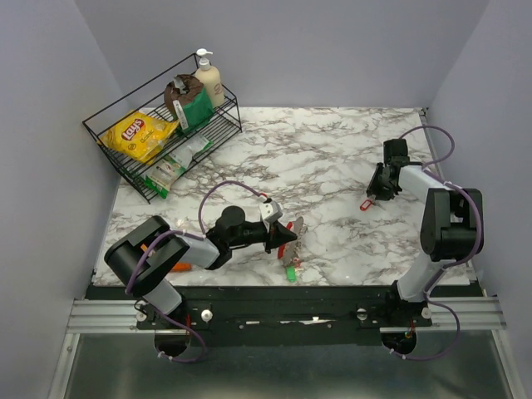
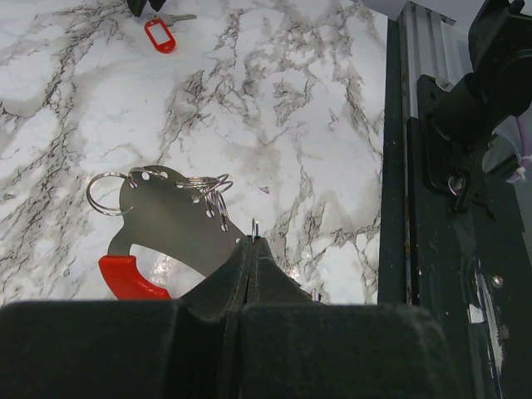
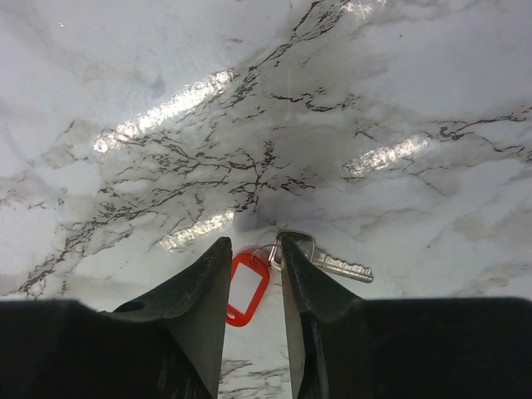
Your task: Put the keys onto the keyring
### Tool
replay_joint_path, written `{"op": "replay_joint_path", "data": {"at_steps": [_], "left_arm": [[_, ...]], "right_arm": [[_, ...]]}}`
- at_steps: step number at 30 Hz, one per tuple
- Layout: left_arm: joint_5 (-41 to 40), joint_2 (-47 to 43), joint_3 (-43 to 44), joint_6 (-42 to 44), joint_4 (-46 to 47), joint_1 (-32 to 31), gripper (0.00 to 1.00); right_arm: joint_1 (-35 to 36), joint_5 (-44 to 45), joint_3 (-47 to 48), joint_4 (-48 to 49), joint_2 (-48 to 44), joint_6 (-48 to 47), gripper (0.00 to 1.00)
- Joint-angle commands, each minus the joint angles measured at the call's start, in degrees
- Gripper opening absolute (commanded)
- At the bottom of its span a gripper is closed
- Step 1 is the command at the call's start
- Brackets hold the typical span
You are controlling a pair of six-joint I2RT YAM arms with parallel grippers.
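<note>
L claw pinched shut on keyring by its silvery plate nr front edge, green-tag key just beside on white marbled desk, R claw jaws apart straddling red-tag key mid-right, wire rack w/ chips bag far-left corner, plain grey-blue walls

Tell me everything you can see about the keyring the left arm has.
The keyring is a flat silvery metal plate punched with small holes, joined to a curved red piece at one end. A wire ring hangs through one corner, and smaller rings cluster along its other edge. The left gripper, shut, pinches its edge over the marble table.
</note>
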Motion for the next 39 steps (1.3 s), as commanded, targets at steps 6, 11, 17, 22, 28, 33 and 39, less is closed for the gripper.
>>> {"op": "replay_joint_path", "data": {"at_steps": [6,11,17,22,28,33,39], "left_arm": [[1.45,-2.06,0.59,1.1,-0.11,0.28,0.0],[1.45,-2.5,0.59,1.37,-0.72,0.28,0.0],[1.36,-2.94,0.59,1.54,-1.51,0.28,0.0],[0.83,-3.64,0.5,1.63,-2.48,0.28,0.0],[0.39,-4.08,0.68,1.81,-3.53,0.28,0.0],[0.22,-4.69,1.12,2.51,-5.2,0.28,0.0],[-0.57,-5.31,1.21,3.04,-6.43,0.28,0.0]], "right_arm": [[-0.21,-2.45,0.34,-2.95,0.93,-0.88,0.39],[-0.21,-3.06,0.69,-4.36,1.29,-1.06,0.38],[-0.21,-3.68,1.39,-4.54,2.6,-1.41,0.29],[-0.21,-7.72,3.68,-4.89,4.37,-1.93,0.05],[-0.13,-9.48,2.63,-4.54,2.18,-2.46,0.01],[0.14,-11.84,1.22,-4.18,-1.16,-2.99,0.01],[2.94,-19.39,-0.45,-4.01,-5.3,-4.04,0.01]]}}
